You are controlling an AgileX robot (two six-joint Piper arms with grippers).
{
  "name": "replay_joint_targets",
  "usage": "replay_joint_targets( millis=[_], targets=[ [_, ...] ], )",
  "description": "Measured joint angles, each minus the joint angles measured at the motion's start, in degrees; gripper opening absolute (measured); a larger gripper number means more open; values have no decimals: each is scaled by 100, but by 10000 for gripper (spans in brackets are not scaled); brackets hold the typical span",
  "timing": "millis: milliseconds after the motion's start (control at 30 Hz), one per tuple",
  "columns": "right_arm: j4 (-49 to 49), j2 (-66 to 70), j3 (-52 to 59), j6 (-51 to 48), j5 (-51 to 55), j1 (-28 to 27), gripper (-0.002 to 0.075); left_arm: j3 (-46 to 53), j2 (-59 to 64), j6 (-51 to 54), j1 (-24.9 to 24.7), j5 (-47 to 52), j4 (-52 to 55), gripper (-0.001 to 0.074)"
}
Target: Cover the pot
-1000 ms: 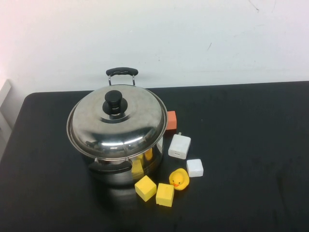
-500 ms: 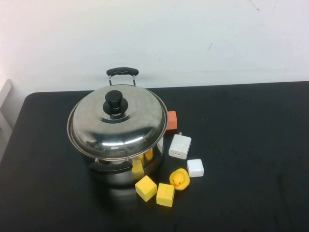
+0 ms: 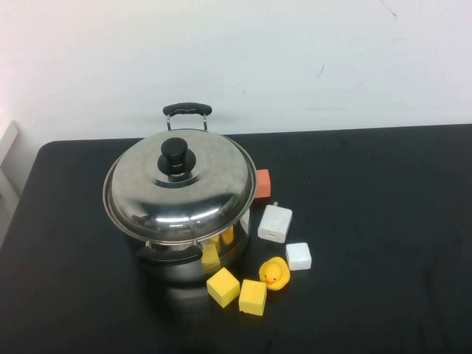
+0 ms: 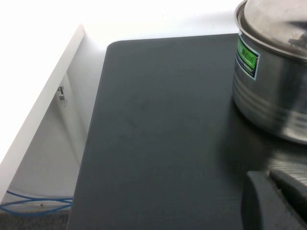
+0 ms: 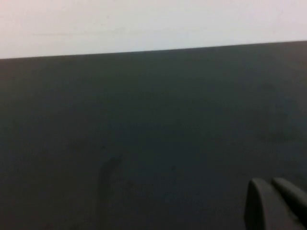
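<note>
Left gripper [image 4: 280, 199]: low over table's [image 3: 383, 192] left side, off high view, holds nothing, finger gap you cannot judge. Pot [image 4: 268, 96] just ahead of it, nearer arm. Lid [image 3: 179, 186] sits on pot, left of centre. Right gripper [image 5: 276, 201]: over bare table, well apart, grip unclear.

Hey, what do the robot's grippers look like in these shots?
Only fingertips show. The left gripper appears as dark grey, rounded, matte fingers at its wrist picture's edge, near the pot. The right gripper looks the same, over the black table. No cables or markings are visible on the fingertips.
</note>
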Motion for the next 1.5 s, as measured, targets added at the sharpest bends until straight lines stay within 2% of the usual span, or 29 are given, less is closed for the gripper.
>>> replay_joint_targets(
  millis=[200, 1500],
  targets=[
    [-14, 0, -19, 107, 125, 322, -2, 0, 0, 0, 0, 0, 0, -2],
    [-26, 0, -32, 86, 181, 323, -2, 0, 0, 0, 0, 0, 0, -2]
  ],
)
